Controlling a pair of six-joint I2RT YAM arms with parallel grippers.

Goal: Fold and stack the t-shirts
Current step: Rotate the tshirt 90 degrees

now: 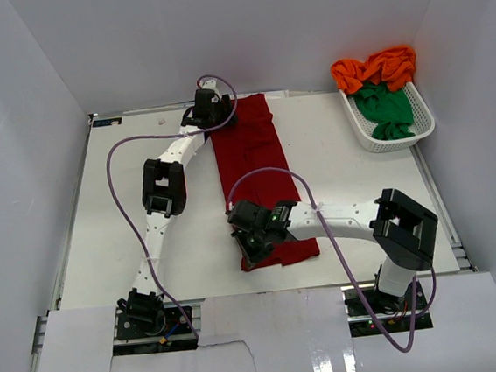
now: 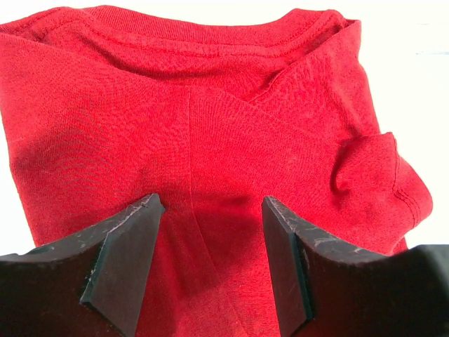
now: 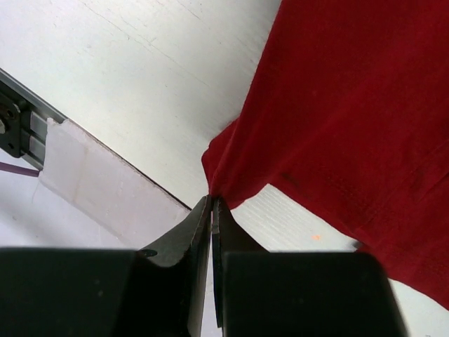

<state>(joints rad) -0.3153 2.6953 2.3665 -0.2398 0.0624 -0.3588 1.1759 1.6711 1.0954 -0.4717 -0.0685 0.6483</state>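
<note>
The dark red cotton t-shirt (image 1: pixel 250 164) lies on the white table (image 1: pixel 353 185) as a long narrow strip. It runs from the far edge toward the near edge, slightly left of centre. Its collar end is at the far side; there one sleeve bunches up at the right edge of the strip.

The left claw (image 2: pixel 210 232) sits at the collar end. Its jaws stand wide apart with red fabric showing between them, and they grip nothing.

The right claw (image 3: pixel 211 203) is at the near left corner of the strip. Its jaws are fully closed, pinching that corner of the fabric at the tips.

A bright orange t-shirt (image 1: pixel 377 68) and a green t-shirt (image 1: pixel 385 107) lie crumpled in a white plastic lattice basket (image 1: pixel 375 134) at the far right corner of the table, well apart from the red strip.

Bare white surface lies to the left of the strip and between the strip and the basket. Plain white walls (image 1: pixel 215 31) enclose the table on the left, far and right sides. A metal rail (image 3: pixel 14 133) runs along the near edge, near the right claw.
</note>
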